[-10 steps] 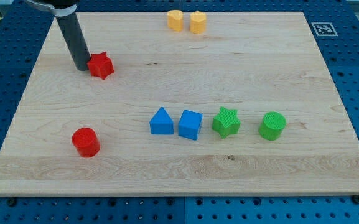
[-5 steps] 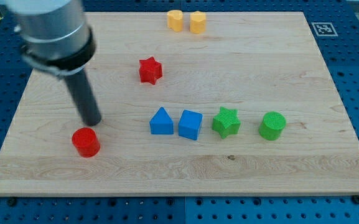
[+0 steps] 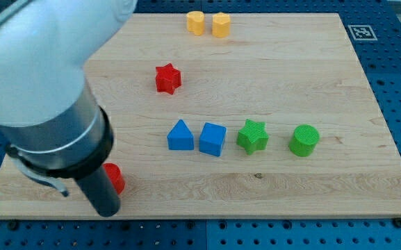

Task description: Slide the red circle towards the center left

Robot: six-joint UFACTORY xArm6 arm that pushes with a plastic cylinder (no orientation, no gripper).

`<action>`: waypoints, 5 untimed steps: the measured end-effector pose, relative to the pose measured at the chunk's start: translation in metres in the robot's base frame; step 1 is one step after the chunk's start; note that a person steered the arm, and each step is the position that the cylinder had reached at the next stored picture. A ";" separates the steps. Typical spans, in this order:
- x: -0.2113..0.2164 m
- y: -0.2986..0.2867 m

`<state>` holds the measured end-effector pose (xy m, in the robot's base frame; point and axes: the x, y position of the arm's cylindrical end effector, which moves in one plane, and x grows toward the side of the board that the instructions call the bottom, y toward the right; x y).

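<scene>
The red circle [image 3: 115, 177] lies near the board's bottom left and is mostly hidden behind my rod; only its right edge shows. My tip [image 3: 107, 211] is at the board's bottom edge, just below and left of the red circle, touching or nearly touching it. The arm's large grey body fills the view's left side.
A red star [image 3: 167, 78] sits above the middle. A blue triangle [image 3: 180, 135], a blue cube [image 3: 213, 139], a green star [image 3: 253, 136] and a green circle [image 3: 304, 140] form a row. Two yellow blocks [image 3: 208, 23] sit at the top. The board's bottom edge [image 3: 256, 217] is close to my tip.
My tip has moved from above the red circle down to the board's bottom edge below it. The red circle has shifted slightly right and down. The red star moved right earlier.
</scene>
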<state>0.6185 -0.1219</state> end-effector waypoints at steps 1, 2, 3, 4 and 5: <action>0.000 0.015; 0.000 0.011; -0.002 0.000; -0.022 0.001; -0.052 -0.002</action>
